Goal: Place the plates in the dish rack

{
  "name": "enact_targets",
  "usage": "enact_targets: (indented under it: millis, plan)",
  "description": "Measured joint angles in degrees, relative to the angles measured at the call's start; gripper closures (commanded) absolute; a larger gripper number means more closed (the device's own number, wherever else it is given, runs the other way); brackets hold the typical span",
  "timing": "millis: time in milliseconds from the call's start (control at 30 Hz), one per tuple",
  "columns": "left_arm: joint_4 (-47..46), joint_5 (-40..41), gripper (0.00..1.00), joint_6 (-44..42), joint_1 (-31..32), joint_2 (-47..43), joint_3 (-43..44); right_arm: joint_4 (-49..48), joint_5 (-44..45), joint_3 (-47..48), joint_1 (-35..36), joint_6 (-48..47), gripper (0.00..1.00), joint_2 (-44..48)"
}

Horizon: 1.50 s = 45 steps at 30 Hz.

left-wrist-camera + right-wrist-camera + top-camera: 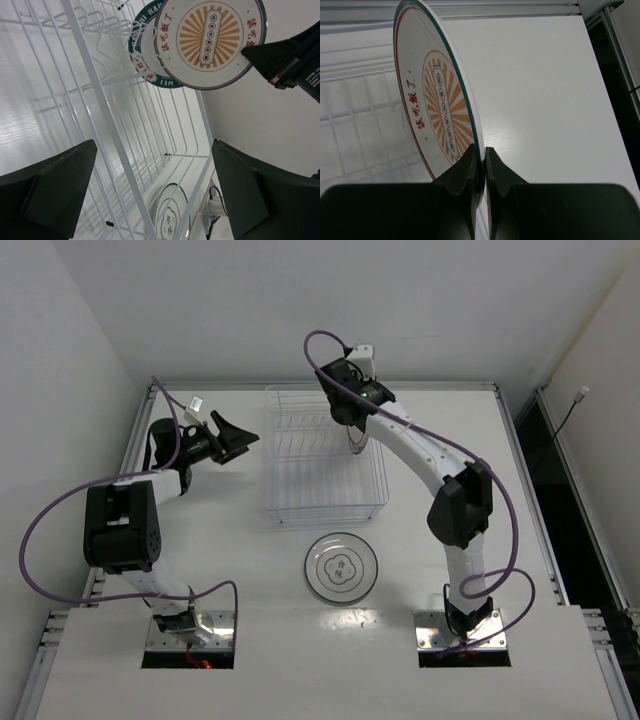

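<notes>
Inside the large rectangular pale wire dish rack (300, 485), a round plate with a dark blue patterned rim (141, 55) is standing on edge, and a round plate with an orange sunburst centre (440, 115) is hanging upright just beside it, near the right wall. The right gripper (480, 152) is pinching the orange plate's rim. The left gripper (154, 150) is hovering left of the rack, fingers spread wide. A white plate with grey rings (341, 567) is lying flat on the white table (500, 490), near the rack's front edge.

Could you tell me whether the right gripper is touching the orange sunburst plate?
Touching: the right wrist view shows the right gripper pinching the plate by its rim.
</notes>
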<state>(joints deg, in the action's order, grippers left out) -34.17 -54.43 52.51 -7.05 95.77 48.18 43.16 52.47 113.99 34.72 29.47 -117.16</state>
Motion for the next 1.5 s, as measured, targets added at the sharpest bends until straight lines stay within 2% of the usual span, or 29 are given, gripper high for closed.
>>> enact_targets:
  millis: [267, 633, 833, 900, 1033, 1133, 1233, 1367, 1433, 1500]
  plan:
    - [0.6, 0.2, 0.0, -0.4, 0.0, 0.0, 0.0, 0.8, 2.4, 3.7, 1.3, -2.6, 1.0, -5.2]
    - [1.7, 0.3, 0.0, -1.1, 0.0, 0.0, 0.9, -0.9, -5.3, 1.9, 1.0, -3.2, 1.0, -7.6]
    - [2.3, 0.4, 0.0, -1.7, 0.0, 0.0, 1.0, -1.3, -11.0, 1.3, 0.1, -2.6, 0.72, -6.7]
    - [2.8, 0.6, 0.0, -2.2, 0.0, 0.0, 1.0, -0.7, -12.6, 0.6, 0.2, -2.4, 0.6, -5.8]
    - [4.7, 1.4, 0.0, -3.3, 0.0, -0.2, 1.2, 0.5, -13.7, -0.9, 0.2, -3.6, 0.45, -1.2]
    - [7.1, 2.1, 0.0, -4.9, 0.0, -1.1, 1.3, 1.1, -15.1, -3.8, 0.2, -4.5, 0.44, 7.2]
    - [9.3, 3.1, 0.0, -6.4, 0.0, -2.5, 2.0, -0.2, -20.0, -11.8, 0.0, -3.7, 0.44, 20.7]
    - [10.3, 3.7, 0.0, -7.5, 0.0, -3.8, 2.8, -4.2, -30.7, -35.0, -1.7, 2.1, 0.32, 48.2]
    - [10.6, 3.9, 0.0, -7.8, 0.0, -3.9, 2.9, -3.8, -35.9, -47.6, -3.2, 7.4, 0.3, 62.7]
    - [11.2, 4.0, 0.0, -7.9, 0.0, -3.9, 2.9, -1.7, -41.3, -56.1, -4.0, 11.9, 0.28, 73.0]
